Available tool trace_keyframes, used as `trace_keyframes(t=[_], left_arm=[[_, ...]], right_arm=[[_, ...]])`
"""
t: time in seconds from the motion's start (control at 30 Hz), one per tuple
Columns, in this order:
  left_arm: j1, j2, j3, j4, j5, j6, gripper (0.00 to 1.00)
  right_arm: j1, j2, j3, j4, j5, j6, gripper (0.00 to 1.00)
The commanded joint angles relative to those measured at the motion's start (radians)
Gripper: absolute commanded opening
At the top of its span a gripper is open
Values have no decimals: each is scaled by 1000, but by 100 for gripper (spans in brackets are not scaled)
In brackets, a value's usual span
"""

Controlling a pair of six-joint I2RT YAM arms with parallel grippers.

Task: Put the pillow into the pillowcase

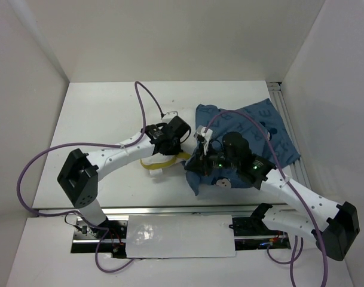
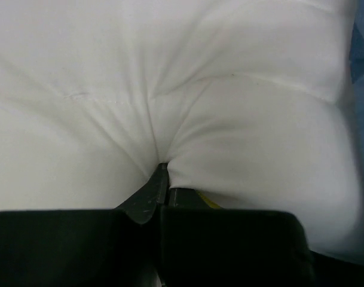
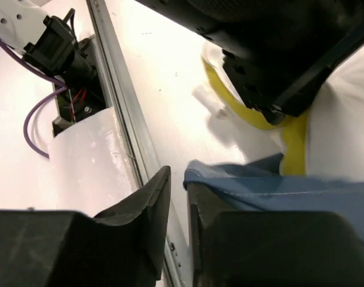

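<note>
My left gripper [image 2: 162,172] is clenched on a pinch of the pillow [image 2: 229,107]. The two fingers meet with no gap, and the white fabric puckers into creases that run out from their tips. The pillow fills nearly everything ahead of those jaws, plump on both sides of the pinch. A sliver of its yellow trim [image 2: 209,202] shows just beside the fingertips, to their right. Far to the right of the jaws, past the pillow's bulge, is a strip of the pillowcase [image 2: 362,54].

My right gripper [image 3: 177,179] has its jaws nearly together, with only a thin slit between them. The blue edge of the pillowcase comes in from the right and ends at the tip of the right-hand finger, lying across it. I cannot tell whether any cloth is caught in the slit. Ahead of these jaws and to the right, the yellow trim curls on the table [image 3: 170,78], with the dark body of my left gripper above it. Ahead and to the left runs a metal rail [image 3: 119,101], and past it a purple cable [image 3: 32,128].

From above, both grippers meet near the middle of the table. The pillowcase spreads crumpled behind and to the right of my right jaws. The pillow is mostly hidden under the left wrist, with its trim and some of its white body showing beside the left jaws.
</note>
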State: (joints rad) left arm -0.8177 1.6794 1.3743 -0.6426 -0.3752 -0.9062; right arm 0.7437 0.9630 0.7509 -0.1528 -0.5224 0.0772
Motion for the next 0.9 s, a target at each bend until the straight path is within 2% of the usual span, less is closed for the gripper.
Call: trace_keyframes(t=[0.0,0.03,0.07,0.1,0.2,0.23,0.3,0.37,0.43,0.5,0.57,0.67,0.77,0.87], left_arm=[[3,-1,-32,109,36,-59,0],[3,-16,-55,91,36,-59,3],[3,-26,-69,49,36,-43,13],[3,-38,-83,35,36,-34,32],[3,-104,-136,14,36,-25,62],[3,-122,-136,14,36,-7,71],[3,-174,-146,14,59,30,87],[3,-223,-146,3,59,62,95],[3,-250,-133,-11,44,75,100],[15,-261,-124,-22,21,86,100],[66,-271,-100,-31,21,111,100],[179,-199,-41,-31,73,142,100],[273,-109,37,35,119,179,100],[307,54,155,95,160,257,100]], right_arm=[[31,6,43,9,-13,-19,28],[31,19,60,-31,-4,-19,34],[31,19,88,-103,5,-28,52],[31,19,97,-131,16,-28,61],[31,6,107,-162,140,-28,81],[31,-9,107,-162,254,-2,84],[31,-18,139,-162,353,18,91],[22,2,192,-197,483,68,95],[22,29,232,-223,562,96,96],[22,86,284,-232,732,140,96],[22,171,323,-246,903,203,96],[-26,325,441,-290,1025,246,88],[-90,439,553,-289,1026,237,84],[-147,586,681,-278,975,171,81]])
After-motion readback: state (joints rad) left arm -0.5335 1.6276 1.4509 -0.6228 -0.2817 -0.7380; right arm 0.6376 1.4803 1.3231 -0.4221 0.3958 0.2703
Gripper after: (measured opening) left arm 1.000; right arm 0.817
